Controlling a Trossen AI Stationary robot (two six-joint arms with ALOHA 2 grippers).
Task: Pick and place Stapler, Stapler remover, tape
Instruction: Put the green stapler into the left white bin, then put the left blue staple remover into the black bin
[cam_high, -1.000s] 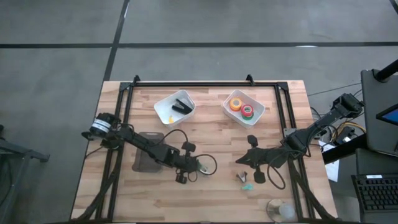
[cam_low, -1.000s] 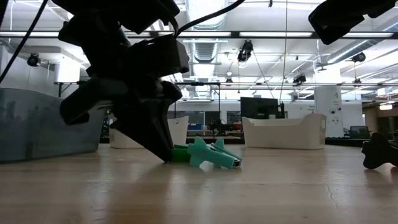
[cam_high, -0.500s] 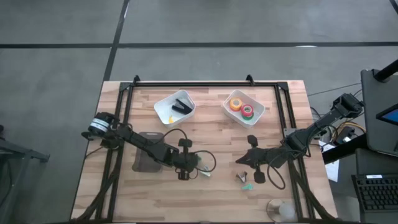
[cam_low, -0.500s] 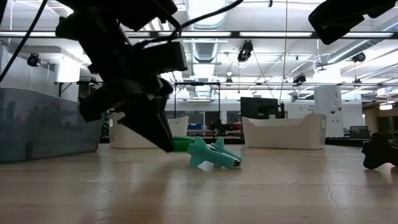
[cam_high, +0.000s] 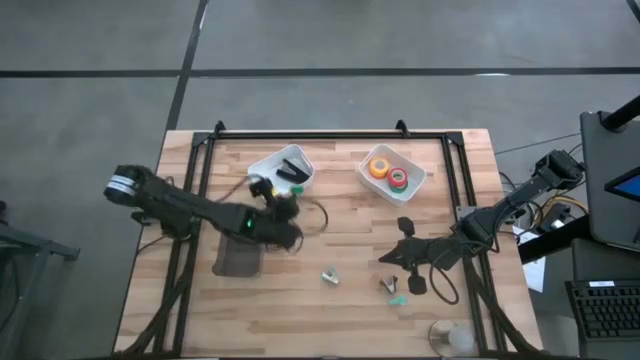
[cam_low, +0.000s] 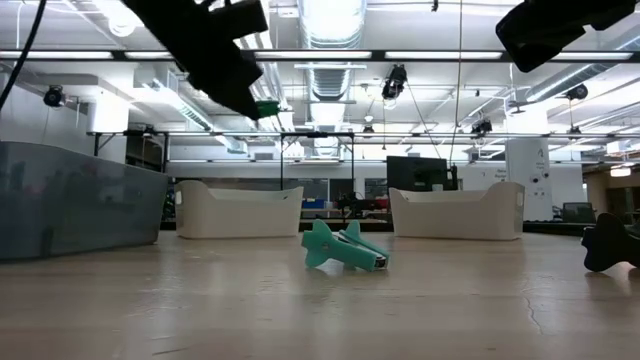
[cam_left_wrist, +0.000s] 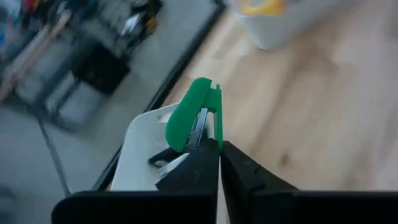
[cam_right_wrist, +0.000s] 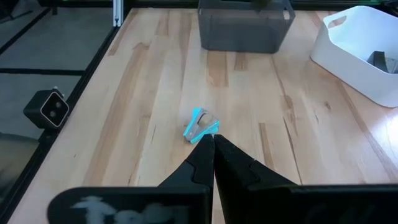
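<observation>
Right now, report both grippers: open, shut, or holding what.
Left gripper: shut on a green stapler, raised beside the left white bin.
Right gripper: shut, holding nothing, raised over the table.

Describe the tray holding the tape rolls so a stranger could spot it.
Two white trays sit side by side on the wooden table. Take the tray on the right arm's side: it alone holds bright tape rolls, while its neighbour holds a black stapler.

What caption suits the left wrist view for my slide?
Left end effector shut on a green stapler, carried above the white bin.
</observation>
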